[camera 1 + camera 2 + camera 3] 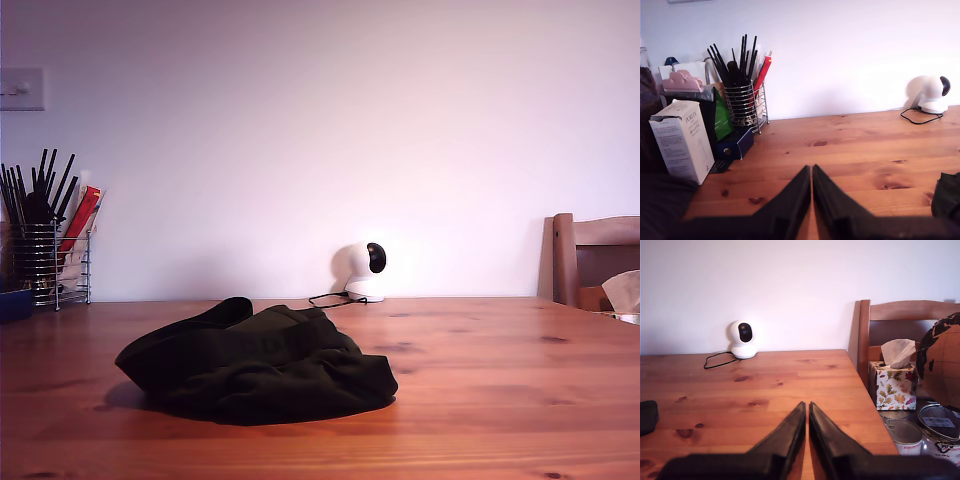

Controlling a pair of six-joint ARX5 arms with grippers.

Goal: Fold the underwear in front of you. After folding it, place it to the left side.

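The underwear [255,362] lies in a crumpled dark heap on the wooden table [500,380], a little toward the exterior view's left of centre. Neither arm shows in the exterior view. A dark edge of the underwear [947,196] shows in the first wrist view, and another edge of the underwear [647,416] in the second wrist view. My first gripper [811,170] is shut above bare wood, apart from the cloth. My second gripper [806,406] is also shut above bare wood, holding nothing.
A wire holder of black utensils [45,240] stands at the back on the exterior view's left, with a white box [682,140] beside it. A white camera [365,270] with its cable sits by the wall. A wooden chair [595,255], tissue box [894,380] and globe [942,365] stand past the table's edge.
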